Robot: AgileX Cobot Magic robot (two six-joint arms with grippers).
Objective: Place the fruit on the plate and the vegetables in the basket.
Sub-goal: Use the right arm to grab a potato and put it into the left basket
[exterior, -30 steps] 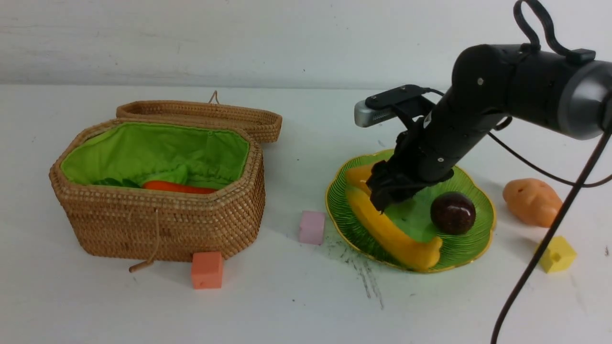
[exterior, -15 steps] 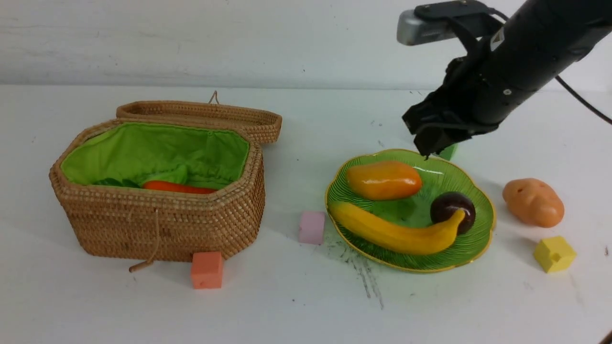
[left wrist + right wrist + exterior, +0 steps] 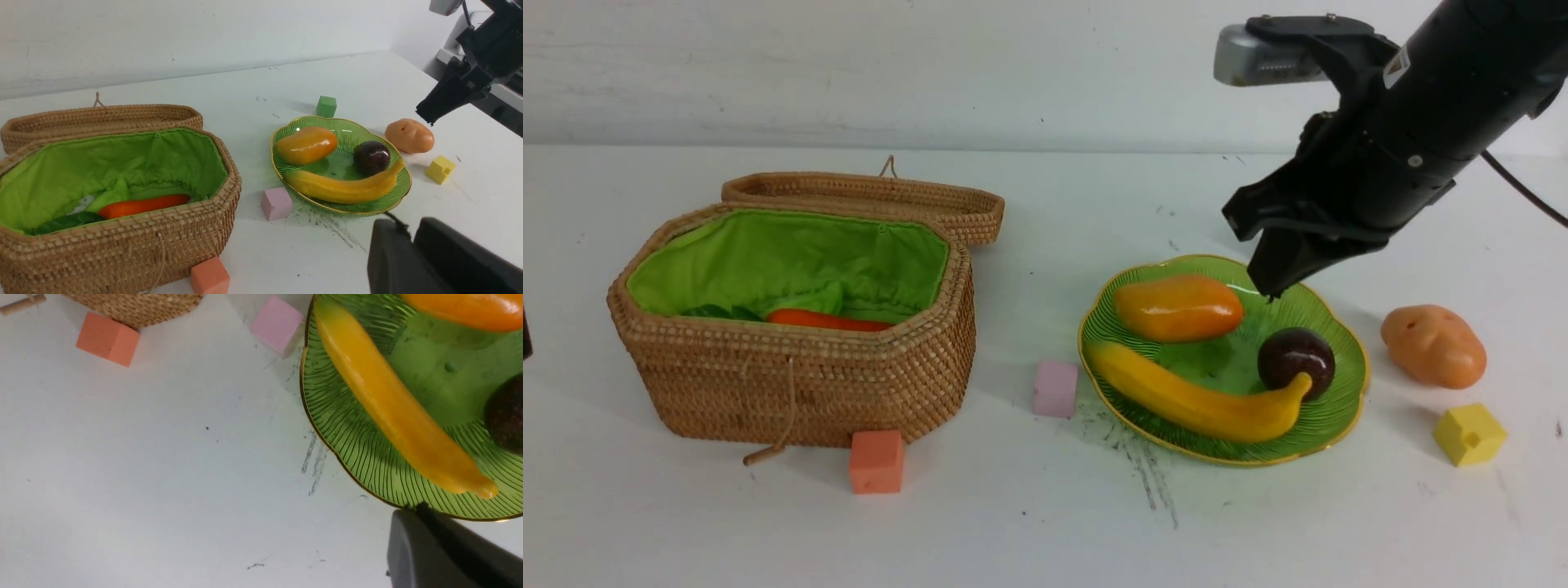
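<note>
When viewed from the front: wide, shallow green glass plate [image 3: 1327,420] with ribbed surface and thin gold rim, right of centre on white table [image 3: 1013,523]. On it, 3 glossy toy fruits: orange-yellow mango [image 3: 1178,307] at the far side, long yellow banana [image 3: 1192,400] along the near side, round dark purple mangosteen [image 3: 1294,359] right at the banana's upturned tip. Black right gripper [image 3: 1270,282] above the plate's far edge, fingers together, clamped on nothing. Tan-orange lumpy potato [image 3: 1433,345] on the table, right of the plate and apart from it. Octagonal woven wicker basket [image 3: 800,384] with bright green lining at the left, attached lid [image 3: 866,196] folded back behind, orange-red carrot [image 3: 825,320] lying inside. Pink foam cube [image 3: 1055,389] just beside the plate's left edge, orange foam cube [image 3: 876,461] just in front of the basket, yellow foam cube [image 3: 1470,434] near the potato.

From the left wrist: left gripper [image 3: 412,234] only a dark mass at the frame's corner, fingers apparently together, nothing between. Green foam cube [image 3: 326,106] just beyond the plate.

From the right wrist: banana, part of the mango and the mangosteen's edge on the ribbed glass, closed fingertips level with the gold rim.
</note>
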